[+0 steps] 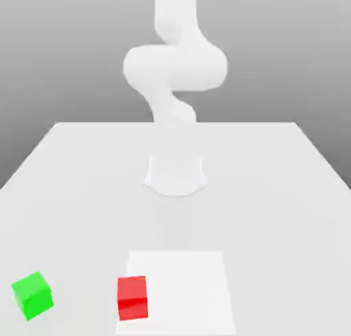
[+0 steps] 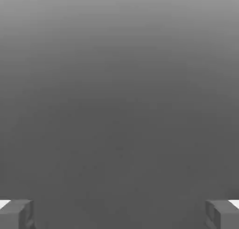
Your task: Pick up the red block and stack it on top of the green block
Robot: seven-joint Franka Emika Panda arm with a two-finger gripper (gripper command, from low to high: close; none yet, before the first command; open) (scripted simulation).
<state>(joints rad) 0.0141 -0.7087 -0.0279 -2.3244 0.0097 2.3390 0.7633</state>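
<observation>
White tabletop (image 1: 82,190), red block (image 1: 132,297) at 6 o'clock, green block (image 1: 32,295) well apart at 8 o'clock, both unmarked, pincer (image 2: 119,214) released, fingertips (image 2: 16,214) cut off at frame edge.

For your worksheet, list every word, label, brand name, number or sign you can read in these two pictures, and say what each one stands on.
There are none to read.
The red block, the green block, the white table and the white arm are all plain, with no print on any face that shows.
The gripper, with fingers wide apart, bears no marking either.
</observation>
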